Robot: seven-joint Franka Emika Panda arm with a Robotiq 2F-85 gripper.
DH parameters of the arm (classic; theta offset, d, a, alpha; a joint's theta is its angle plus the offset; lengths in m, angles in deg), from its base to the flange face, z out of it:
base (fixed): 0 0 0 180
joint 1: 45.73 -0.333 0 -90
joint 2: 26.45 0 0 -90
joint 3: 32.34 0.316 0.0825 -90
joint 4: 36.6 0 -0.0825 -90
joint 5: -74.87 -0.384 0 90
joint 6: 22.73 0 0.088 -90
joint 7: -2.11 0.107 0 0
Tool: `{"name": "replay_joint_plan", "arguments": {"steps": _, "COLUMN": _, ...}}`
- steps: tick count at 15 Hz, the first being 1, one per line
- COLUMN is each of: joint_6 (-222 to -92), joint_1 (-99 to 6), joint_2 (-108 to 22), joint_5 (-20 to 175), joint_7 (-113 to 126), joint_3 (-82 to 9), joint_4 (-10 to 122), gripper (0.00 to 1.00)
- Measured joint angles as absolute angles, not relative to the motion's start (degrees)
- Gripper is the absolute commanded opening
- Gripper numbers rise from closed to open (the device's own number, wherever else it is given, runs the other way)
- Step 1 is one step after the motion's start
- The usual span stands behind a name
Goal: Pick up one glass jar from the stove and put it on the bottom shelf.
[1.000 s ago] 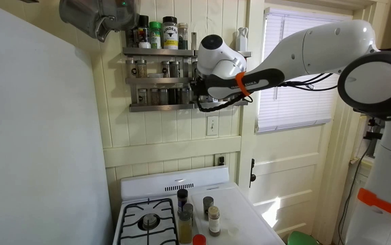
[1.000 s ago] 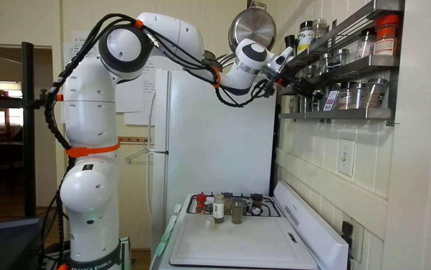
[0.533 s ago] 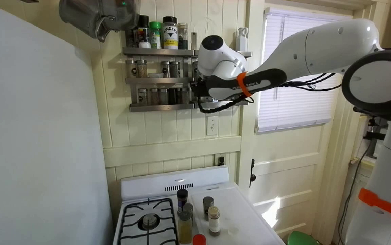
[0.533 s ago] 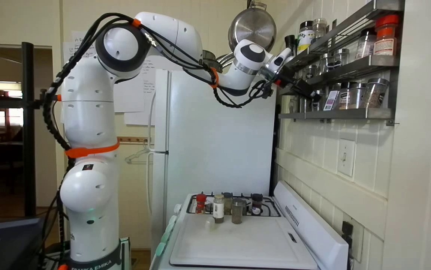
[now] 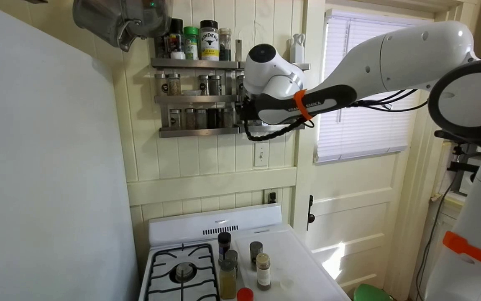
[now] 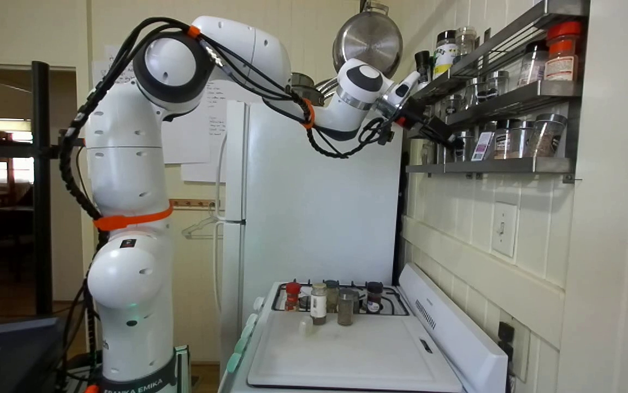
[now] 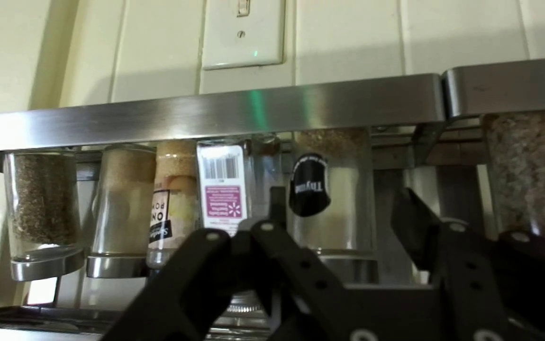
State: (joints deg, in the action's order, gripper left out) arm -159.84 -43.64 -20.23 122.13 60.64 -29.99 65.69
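The white arm [image 6: 125,169] is gleaming, a dark ring [image 6: 203,66] is circling its joint cap [image 6: 170,61], black cables [image 6: 64,161] are snaking along, 2 orange straps [image 5: 302,105] are blazing in an exterior view, "FRANKA EMIKA" lettering [image 6: 134,385] is marking a dark band [image 6: 169,370], and the black gripper [image 7: 341,203] is flashing silver screws [image 7: 267,227]!

I am in a kitchen: tall white refrigerator [image 5: 52,159] left, white gas stove [image 5: 282,263] with black grates [image 5: 182,286] to its right, shiny metal spice racks [image 5: 200,99] on the far cream wall [image 5: 173,161].
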Motion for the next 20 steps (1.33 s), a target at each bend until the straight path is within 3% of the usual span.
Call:
{"name": "replay_joint_plan", "arguments": {"steps": 10, "joint_6": -159.84, "joint_1": -43.64, "joint_2": -15.84, "joint_5": 121.97, "joint_7": 60.77, "joint_3": -29.23, "joint_4": 71.59, "gripper": 0.75}}
{"name": "replay_joint_plan", "arguments": {"steps": 12, "joint_6": -159.88, "joint_1": -43.64, "joint_2": -14.23, "joint_5": 121.51, "joint_7": 60.77, "joint_3": -29.11, "joint_4": 73.55, "gripper": 0.96}}
{"name": "replay_joint_plan", "arguments": {"steps": 13, "joint_6": -159.89, "joint_1": -43.64, "joint_2": -13.32, "joint_5": 121.25, "joint_7": 60.77, "joint_3": -29.00, "joint_4": 74.56, "gripper": 1.00}}
{"name": "replay_joint_plan", "arguments": {"steps": 20, "joint_6": -159.89, "joint_1": -44.78, "joint_2": -7.43, "joint_5": 108.83, "joint_7": 55.69, "joint_3": -28.58, "joint_4": 82.58, "gripper": 1.00}}
